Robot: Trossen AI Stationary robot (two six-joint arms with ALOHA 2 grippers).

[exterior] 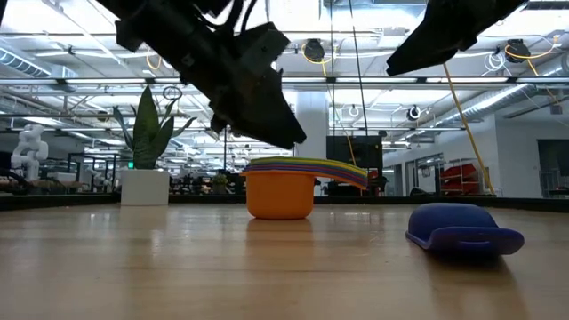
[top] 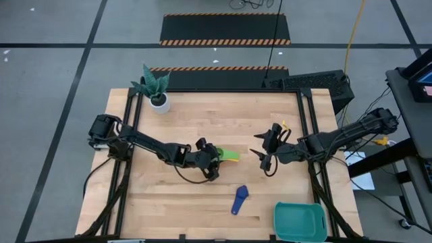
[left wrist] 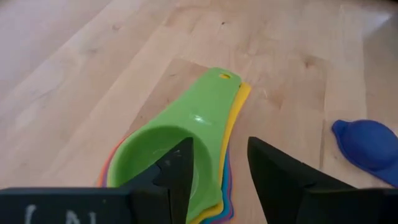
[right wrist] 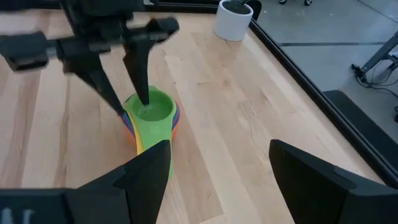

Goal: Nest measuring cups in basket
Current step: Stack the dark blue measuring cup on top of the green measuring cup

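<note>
A nested stack of measuring cups stands on the table's middle, a green cup (left wrist: 186, 121) on top and an orange one (exterior: 278, 197) at the bottom. My left gripper (left wrist: 219, 149) hangs over it, open, one finger above the green bowl (right wrist: 152, 112) and one off to its side. A dark blue cup (top: 239, 200) lies alone on the wood nearer the front edge. The teal basket (top: 300, 205) sits at the front right corner. My right gripper (top: 263, 154) waits open in the air right of the stack, holding nothing. My left gripper comes slanting down from the table's left. One finger (left wrist: 180, 168) hangs above the green cup's bowl and the other (left wrist: 267, 168) hangs above the wood outside its wall (left wrist: 211, 180). The gap is wider than the wall; neither finger touches it.
A white plant pot (top: 160, 101) stands at the far left corner. Bare wood lies between the stack, the blue cup (exterior: 462, 231) and the basket. Black frame rails run along the table's left and right sides.
</note>
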